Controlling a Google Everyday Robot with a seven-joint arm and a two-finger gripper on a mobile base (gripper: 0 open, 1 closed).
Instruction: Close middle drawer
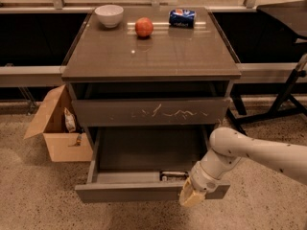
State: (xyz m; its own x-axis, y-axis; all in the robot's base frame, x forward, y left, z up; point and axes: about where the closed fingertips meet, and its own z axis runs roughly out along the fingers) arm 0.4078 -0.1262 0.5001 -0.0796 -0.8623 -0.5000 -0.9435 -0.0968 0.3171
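Note:
The middle drawer (129, 191) is pulled out wide below the scratched drawer (151, 111). Its plain grey-brown front panel faces me and its grey inside (148, 150) shows. A small dark object (173, 175) lies inside, near the front right. My gripper (192, 198) is at the right part of the drawer's front panel, against or just in front of it. The white arm (254, 155) reaches in from the right.
On the cabinet top (151, 56) stand a white bowl (109, 15), a red apple (144, 27) and a blue can (182, 17) lying on its side. An open cardboard box (60, 128) sits on the floor to the left. A dark stand's legs (283, 99) are at the right.

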